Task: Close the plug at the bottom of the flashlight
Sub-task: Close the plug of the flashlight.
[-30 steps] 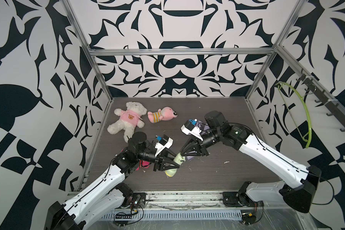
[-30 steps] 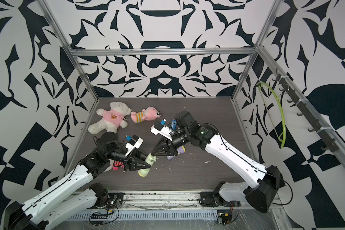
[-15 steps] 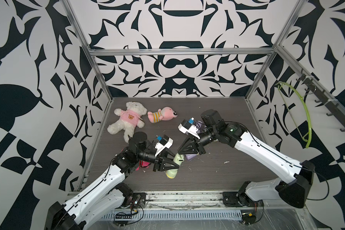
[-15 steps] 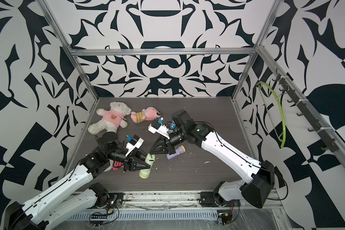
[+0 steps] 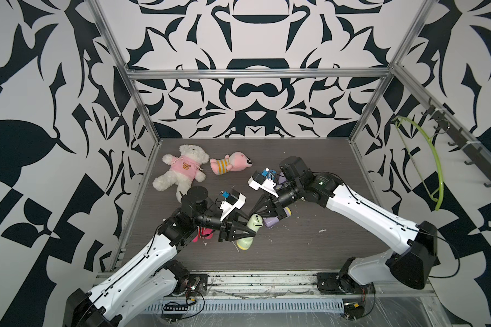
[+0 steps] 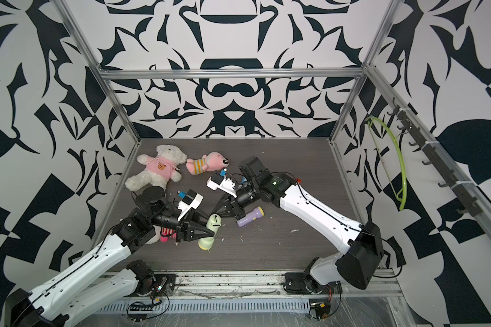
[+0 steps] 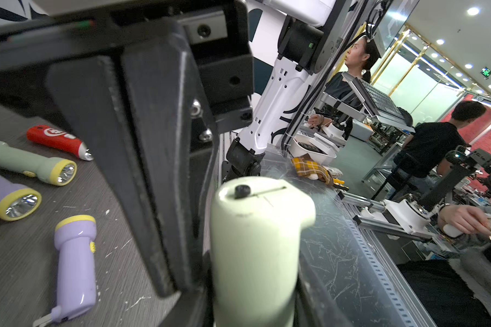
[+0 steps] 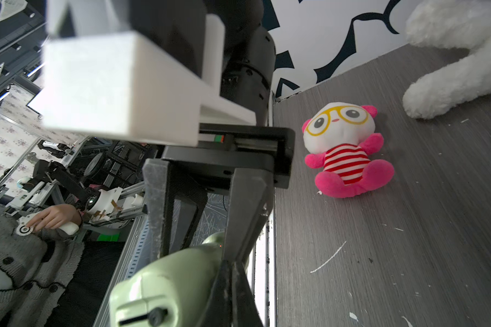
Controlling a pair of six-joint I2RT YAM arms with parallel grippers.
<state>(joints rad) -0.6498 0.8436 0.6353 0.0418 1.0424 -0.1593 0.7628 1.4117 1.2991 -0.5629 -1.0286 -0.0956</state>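
Right wrist view: right gripper (image 8: 228, 264) pinched tight, tips at the butt of the pale green plastic flashlight (image 8: 165, 280). Left gripper (image 5: 252, 230) clamps its barrel, six o'clock from centre of the grey table (image 5: 295, 250). Likely light, stiff, slick: hold mid-barrel.

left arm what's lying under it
A pink plush toy lies beneath the left arm. In both top views the arm covers most of it; the right wrist view shows its face and striped belly.
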